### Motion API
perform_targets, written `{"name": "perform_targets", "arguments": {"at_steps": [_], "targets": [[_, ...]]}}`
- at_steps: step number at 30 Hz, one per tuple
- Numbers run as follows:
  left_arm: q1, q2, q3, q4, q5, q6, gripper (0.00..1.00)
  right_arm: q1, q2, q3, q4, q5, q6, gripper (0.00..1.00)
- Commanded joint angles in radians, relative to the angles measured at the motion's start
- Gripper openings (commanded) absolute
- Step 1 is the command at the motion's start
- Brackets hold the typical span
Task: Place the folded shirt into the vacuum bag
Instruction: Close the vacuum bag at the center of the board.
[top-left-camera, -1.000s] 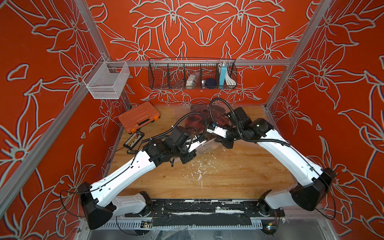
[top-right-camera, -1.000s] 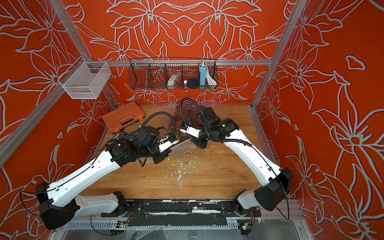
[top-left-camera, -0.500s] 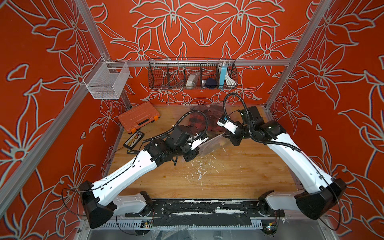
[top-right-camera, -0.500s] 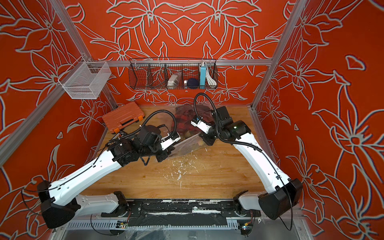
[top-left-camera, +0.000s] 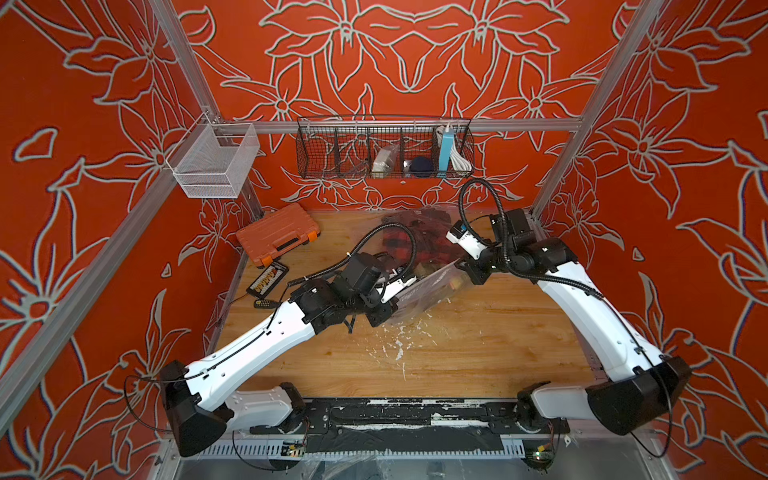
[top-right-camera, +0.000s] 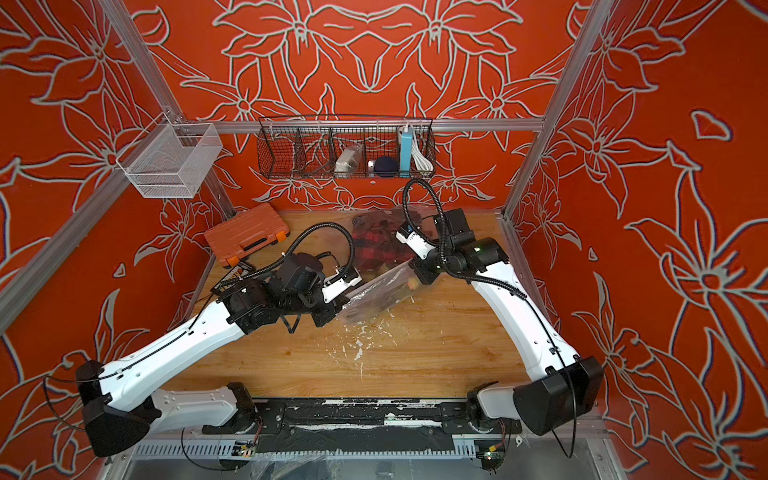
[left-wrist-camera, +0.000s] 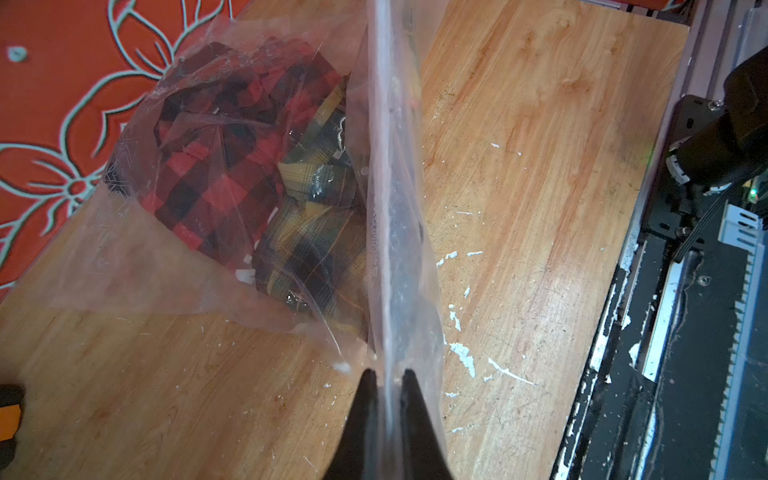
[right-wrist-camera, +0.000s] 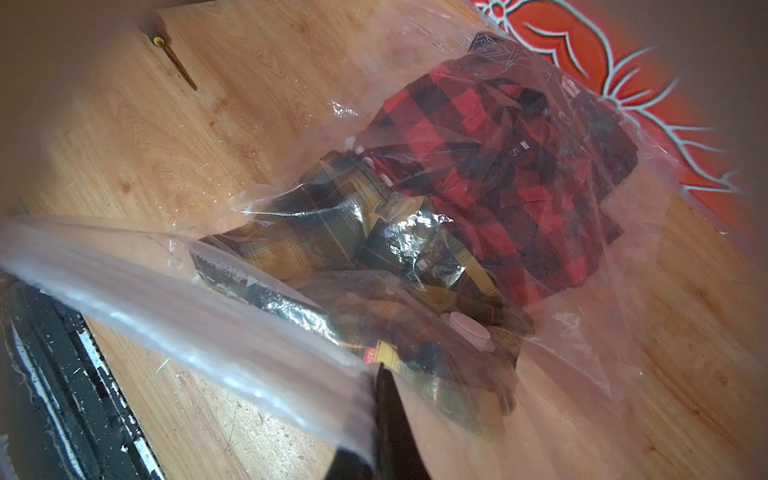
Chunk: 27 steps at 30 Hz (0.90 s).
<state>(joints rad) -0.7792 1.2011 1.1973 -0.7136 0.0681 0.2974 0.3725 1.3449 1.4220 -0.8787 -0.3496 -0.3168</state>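
Mouth edge of vacuum bag (top-left-camera: 424, 286), near orange case (top-left-camera: 277, 233) on its R-arm side, is pinched by L gripper (left-wrist-camera: 384, 376) & R gripper (right-wrist-camera: 374, 386), jaws pressed onto plastic, & held taut/raised, prob. so folded shirt (right-wrist-camera: 291, 249), inside beside red plaid shirt (right-wrist-camera: 498, 166), is kept in.

White arm shells (top-left-camera: 266, 336), black joints (top-left-camera: 320, 299), ribbed black cables (top-left-camera: 478, 180), dark jaws.

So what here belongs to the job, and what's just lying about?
Job: vacuum bag, red plaid shirt and yellow plaid shirt inside it, left end effector and right end effector pinching its edge.
Lying about: orange tool case, black wire basket, white mesh basket.
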Motion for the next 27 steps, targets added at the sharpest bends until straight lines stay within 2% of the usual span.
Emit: {"name": "perform_targets", "arguments": {"at_steps": [1,6,10,12,13,14,16,18,21,23,27], "targets": [[0.010,-0.052,-0.068,-0.403,-0.062,-0.003,0.00,-0.123,-0.009,0.039,0.138,0.336,0.054,0.00],[0.011,-0.067,-0.093,-0.395,-0.089,0.007,0.00,-0.150,-0.028,0.005,0.158,0.330,0.061,0.00],[0.011,-0.060,-0.082,-0.368,-0.076,0.011,0.00,-0.129,-0.033,0.013,0.124,0.138,0.069,0.01],[0.011,-0.057,-0.074,-0.339,-0.066,0.009,0.00,-0.087,-0.049,0.007,0.093,0.045,0.090,0.34],[0.010,-0.058,-0.073,-0.325,-0.061,0.007,0.00,-0.074,-0.066,0.001,0.086,0.003,0.097,0.45],[0.010,-0.060,-0.071,-0.314,-0.053,0.004,0.00,-0.070,-0.089,-0.008,0.083,-0.047,0.114,0.54],[0.010,-0.064,-0.064,-0.308,-0.020,-0.002,0.00,-0.070,-0.133,-0.011,0.080,-0.117,0.153,0.59],[0.009,-0.075,-0.058,-0.306,0.023,-0.016,0.03,-0.070,-0.171,0.000,0.083,-0.124,0.208,0.61],[0.007,-0.088,-0.045,-0.316,0.099,-0.042,0.24,-0.070,-0.165,0.010,0.053,-0.043,0.293,0.61],[0.004,-0.097,-0.036,-0.312,0.135,-0.063,0.29,-0.070,-0.130,0.005,0.014,0.077,0.366,0.54],[0.002,-0.110,-0.042,-0.241,0.162,-0.122,0.37,-0.057,-0.067,-0.097,-0.033,0.159,0.565,0.38]]}}
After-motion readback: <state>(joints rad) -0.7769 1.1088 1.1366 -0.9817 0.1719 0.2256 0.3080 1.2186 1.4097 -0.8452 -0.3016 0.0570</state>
